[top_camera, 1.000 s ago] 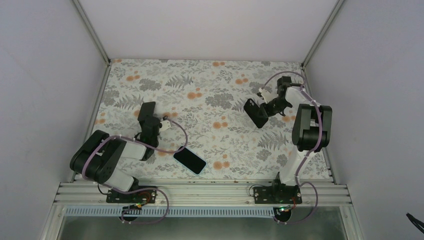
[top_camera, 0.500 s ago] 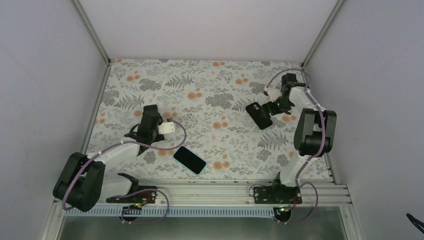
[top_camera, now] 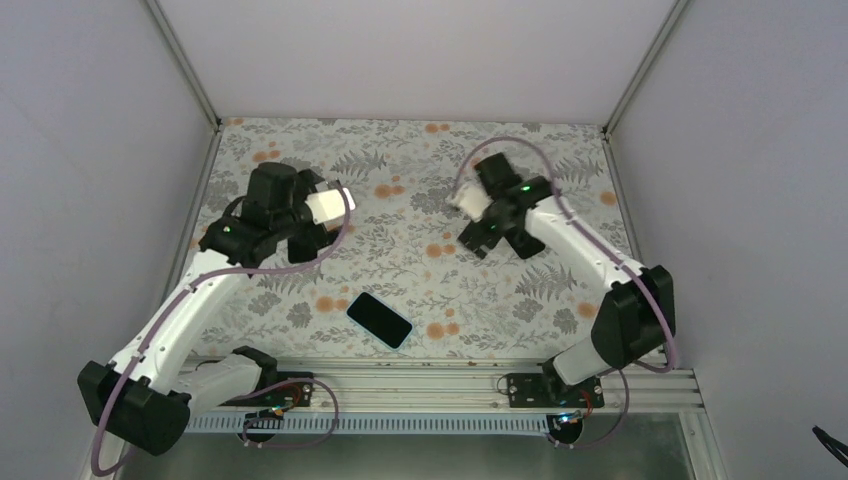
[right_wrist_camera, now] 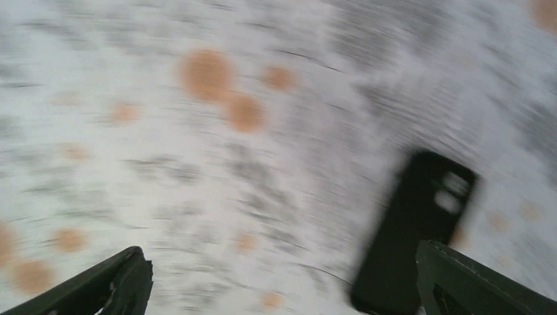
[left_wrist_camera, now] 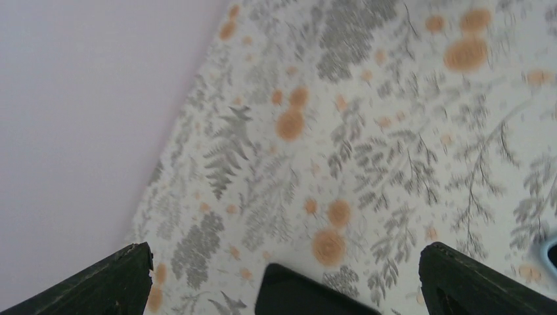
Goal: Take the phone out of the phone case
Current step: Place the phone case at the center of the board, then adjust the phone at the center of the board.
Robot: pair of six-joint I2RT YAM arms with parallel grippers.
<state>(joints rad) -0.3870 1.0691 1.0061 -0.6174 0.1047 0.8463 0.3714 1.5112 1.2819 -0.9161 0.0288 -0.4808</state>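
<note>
1. The phone (top_camera: 379,320) lies flat on the counter (top_camera: 400,165) with its dark face up. It is out of its case, close to the near edge, about midway between the two arm bases. Nothing touches it.
2. The phone case (right_wrist_camera: 404,243) lies well apart from the phone, on the right half of the counter. The right wrist view shows it as a black shape with a pale camera opening near its far end. This view is much blurred, so I cannot tell finer details.
3. The right hand (right_wrist_camera: 282,279) is released. Its fingers (right_wrist_camera: 98,285) stand wide apart at the lower corners of the view and nothing is between them. The case shows next to one finger, but they do not touch.
4. The left hand (left_wrist_camera: 282,269) is released too and grasps nothing. It is over the left half of the counter, near the pale side wall (left_wrist_camera: 79,98).
5. Between the left fingers (left_wrist_camera: 98,285), at the lower edge of that view, is a dark thing with a rounded corner. I cannot tell what it is.
</note>
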